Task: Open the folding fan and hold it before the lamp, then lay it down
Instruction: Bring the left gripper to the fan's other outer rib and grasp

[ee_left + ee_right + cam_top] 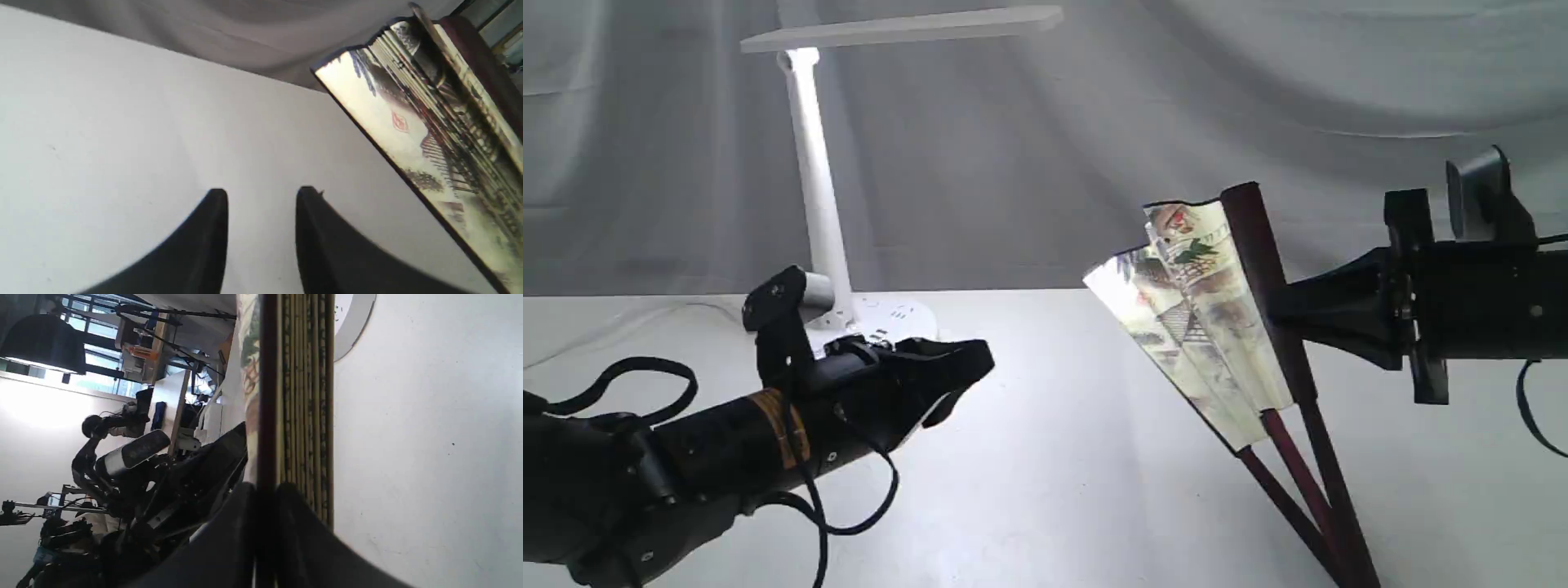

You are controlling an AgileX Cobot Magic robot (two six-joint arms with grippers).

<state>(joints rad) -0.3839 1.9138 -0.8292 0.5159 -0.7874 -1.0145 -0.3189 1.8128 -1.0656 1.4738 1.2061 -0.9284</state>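
Note:
The folding fan [1205,314] stands tilted at the right, partly spread, its cream painted leaf facing left and its maroon ribs running down to the bottom edge. My right gripper [1278,306] is shut on the fan's outer maroon guard; in the right wrist view its fingers [265,490] pinch that dark rib beside the stacked pleats [306,396]. My left gripper [968,371] hovers open and empty above the table, left of the fan, with a gap between its black fingers [261,196]; the fan's leaf [412,122] shows ahead of it. The white lamp [813,188] stands behind the left arm.
The white table [1054,457] stretches between the two arms. A grey cloth backdrop [1258,98] hangs behind. The lamp's round base [894,314] sits just behind the left wrist, and its flat head [907,28] reaches rightwards at the top.

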